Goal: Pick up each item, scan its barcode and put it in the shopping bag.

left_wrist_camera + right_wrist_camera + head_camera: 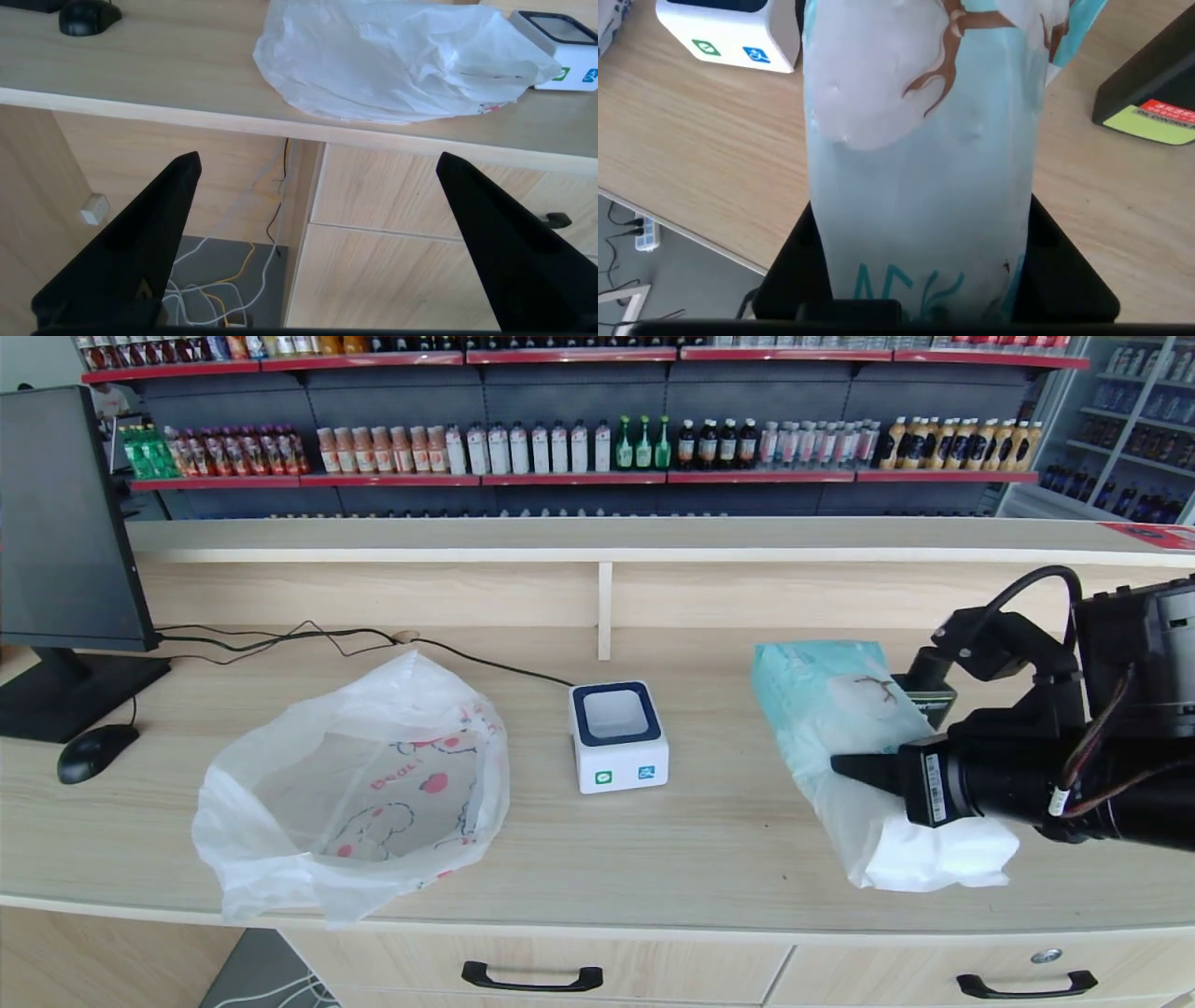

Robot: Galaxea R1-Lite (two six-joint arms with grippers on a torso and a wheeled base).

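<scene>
The pack (836,709) is a long, soft plastic-wrapped bundle, pale teal at its far end with a white cotton boll on a brown stem printed on it, and clear over white at its near end. It lies lengthways on the counter (653,859) at the robot's right, well apart from the bag. The right gripper (868,770) comes at it from the right and is clenched on its middle: in the right wrist view a black finger (789,271) presses against each long side and the wrap fills the gap between them. Whether the pack is lifted off the wood I cannot tell. Just behind it, by the arm, stands a small dark box (931,697) with a green and red label. The scanner (618,735), a white cube with a dark blue frame round its window, sits at the counter's middle, between pack and bag, with a cable (485,665) running back to the left. The bag (355,793) is thin, white and see-through, printed with red and pink cartoon shapes; it slumps on the counter's left with its mouth wide open toward the robot, showing its own printed inner wall. The left gripper (318,163) hangs below the counter edge, in front of the drawers, jaws spread wide and holding nothing. A mouse (96,752) and a monitor (65,523) stand at the far left, and shelves (560,448) of bottles line the back.
</scene>
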